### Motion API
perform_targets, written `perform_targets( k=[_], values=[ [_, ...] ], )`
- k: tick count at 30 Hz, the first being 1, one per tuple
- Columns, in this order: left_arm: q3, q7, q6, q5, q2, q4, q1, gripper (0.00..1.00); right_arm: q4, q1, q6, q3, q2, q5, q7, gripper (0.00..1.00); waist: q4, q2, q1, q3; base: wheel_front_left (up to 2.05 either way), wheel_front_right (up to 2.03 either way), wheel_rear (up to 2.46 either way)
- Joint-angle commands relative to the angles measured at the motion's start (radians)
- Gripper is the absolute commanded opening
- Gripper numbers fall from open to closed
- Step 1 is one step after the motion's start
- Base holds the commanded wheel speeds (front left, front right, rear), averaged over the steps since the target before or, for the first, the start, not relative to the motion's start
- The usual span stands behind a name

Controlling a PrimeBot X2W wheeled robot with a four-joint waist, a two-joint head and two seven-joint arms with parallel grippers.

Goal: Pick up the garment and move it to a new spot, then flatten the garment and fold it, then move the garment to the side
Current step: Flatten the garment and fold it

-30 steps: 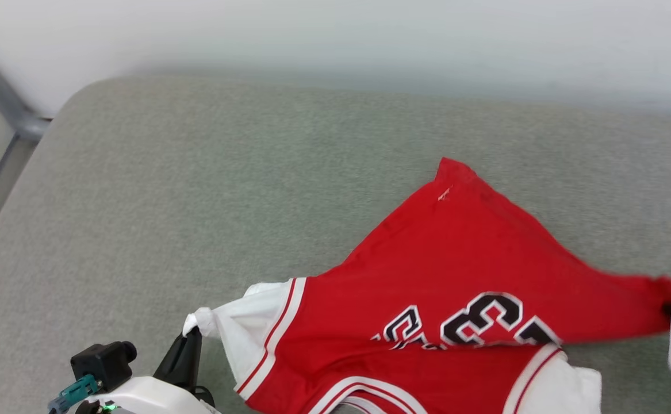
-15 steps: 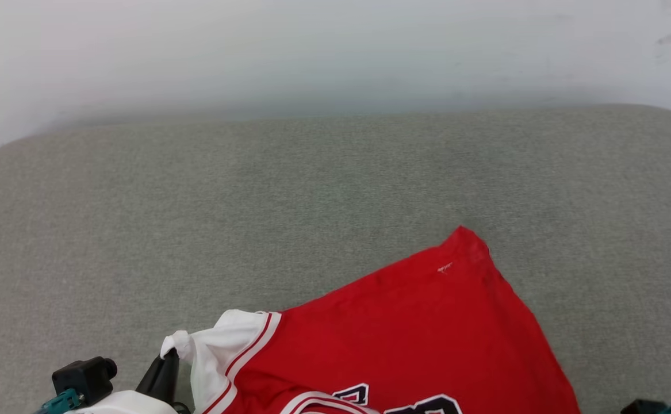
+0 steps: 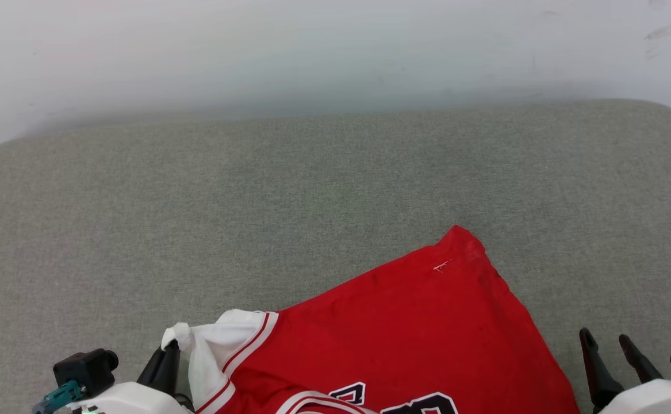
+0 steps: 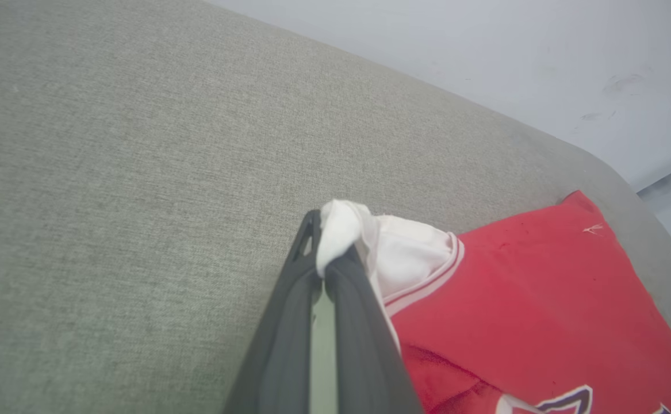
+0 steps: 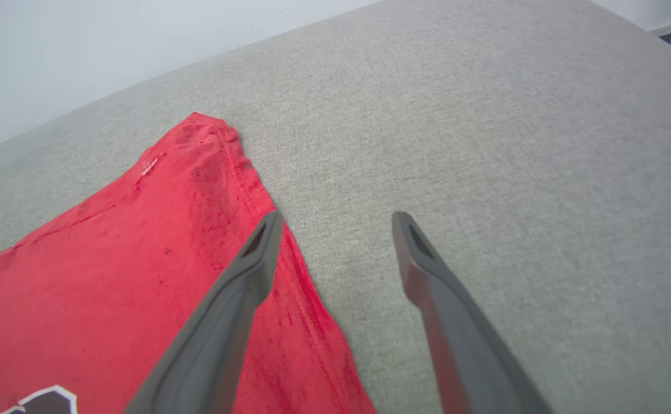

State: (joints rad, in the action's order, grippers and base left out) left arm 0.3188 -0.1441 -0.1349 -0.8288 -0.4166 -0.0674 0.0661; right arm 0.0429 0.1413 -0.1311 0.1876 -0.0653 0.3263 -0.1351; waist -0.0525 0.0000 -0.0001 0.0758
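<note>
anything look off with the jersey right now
Yes. The garment lies diagonally on the grey cushion, not flattened. Its white sleeve is bunched into a twist, pinched in the shut left gripper. The right gripper stands open by the red edge, holding nothing.

Matt red cloth garment point(image 3: 427, 322) on coarse-woven grey upholstery point(image 3: 255, 201)

Left gripper point(image 3: 165, 359) low at 7 o'clock in head view, fingers clamped tight, pointing roughly 1 o'clock, pinching white sleeve tip of garment point(image 3: 415, 328). Right gripper point(image 3: 605, 340) down at 5 o'clock, fingers spread wide, tips leaning 11 o'clock, hanging free. Left wrist point(image 3: 131, 402) and right wrist point(image 3: 654, 398), both white, poke in at bottom edge.
</note>
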Motion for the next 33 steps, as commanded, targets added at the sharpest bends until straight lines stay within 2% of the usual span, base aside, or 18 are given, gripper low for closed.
perform_targets(
  k=[1, 5, 7, 11, 16, 19, 20, 25, 26, 27, 28, 31, 33],
  values=[
    [0.000, -0.009, 0.003, 0.010, 0.001, 0.006, -0.024, 0.00, 0.026, -0.048, 0.001, -0.008, -0.016, 0.007, 0.020, 1.00, 0.013, 0.0000, 0.0001, 0.023, 0.00, 0.00, 0.00],
    [0.006, -0.016, 0.010, 0.018, 0.007, 0.014, -0.051, 0.00, 0.081, -0.140, 0.001, -0.021, -0.045, 0.016, 0.010, 1.00, 0.032, 0.0000, 0.0001, 0.055, 0.00, 0.00, 0.00],
    [0.014, -0.017, 0.012, 0.024, 0.011, 0.022, -0.071, 0.00, 0.129, -0.199, 0.001, -0.045, -0.075, 0.034, -0.054, 1.00, 0.051, 0.0000, 0.0001, 0.078, 0.00, 0.00, 0.00],
    [0.032, -0.021, 0.037, 0.037, 0.017, 0.025, -0.122, 0.00, 0.200, -0.341, 0.001, -0.074, -0.140, 0.081, -0.243, 1.00, 0.094, 0.0000, 0.0001, 0.128, 0.00, 0.00, 0.00],
    [0.052, -0.026, 0.059, 0.054, 0.029, 0.019, -0.182, 0.00, 0.221, -0.482, 0.001, -0.138, -0.206, 0.105, -0.489, 1.00, 0.141, 0.0000, 0.0001, 0.183, 0.00, 0.00, 0.00],
    [0.061, -0.028, 0.073, 0.062, 0.035, 0.014, -0.216, 0.00, 0.211, -0.547, 0.001, -0.167, -0.223, 0.095, -0.599, 1.00, 0.163, 0.0000, 0.0001, 0.216, 0.00, 0.00, 0.00],
    [0.068, -0.038, 0.086, 0.064, 0.043, 0.005, -0.244, 0.00, 0.226, -0.587, 0.001, -0.200, -0.236, 0.080, -0.676, 1.00, 0.179, 0.0000, 0.0001, 0.247, 0.00, 0.00, 0.00],
    [0.079, -0.048, 0.104, 0.069, 0.058, -0.017, -0.279, 0.00, 0.320, -0.572, 0.001, -0.211, -0.222, 0.079, -0.817, 1.00, 0.202, 0.0000, 0.0001, 0.277, 0.00, 0.00, 0.00],
    [0.080, -0.050, 0.108, 0.067, 0.062, -0.022, -0.282, 0.00, 0.340, -0.558, 0.001, -0.208, -0.212, 0.083, -0.838, 0.70, 0.205, 0.0000, 0.0001, 0.278, 0.00, 0.00, 0.00],
    [0.081, -0.053, 0.108, 0.065, 0.064, -0.029, -0.284, 0.00, 0.353, -0.543, 0.001, -0.210, -0.206, 0.082, -0.855, 0.30, 0.207, 0.0000, 0.0001, 0.278, 0.00, 0.00, 0.00],
    [0.081, -0.054, 0.112, 0.063, 0.067, -0.035, -0.287, 0.00, 0.360, -0.531, 0.001, -0.205, -0.197, 0.087, -0.864, 0.00, 0.209, 0.0000, 0.0001, 0.277, 0.00, 0.00, 0.00],
    [0.080, -0.060, 0.115, 0.058, 0.068, -0.049, -0.283, 0.00, 0.336, -0.527, 0.000, -0.196, -0.186, 0.097, -0.847, 0.00, 0.208, 0.0000, 0.0001, 0.264, 0.00, 0.00, 0.00],
    [0.077, -0.063, 0.113, 0.063, 0.061, -0.056, -0.279, 0.00, 0.306, -0.548, 0.000, -0.191, -0.201, 0.093, -0.812, 0.00, 0.203, 0.0000, 0.0001, 0.246, 0.00, 0.00, 0.00]
  ],
)
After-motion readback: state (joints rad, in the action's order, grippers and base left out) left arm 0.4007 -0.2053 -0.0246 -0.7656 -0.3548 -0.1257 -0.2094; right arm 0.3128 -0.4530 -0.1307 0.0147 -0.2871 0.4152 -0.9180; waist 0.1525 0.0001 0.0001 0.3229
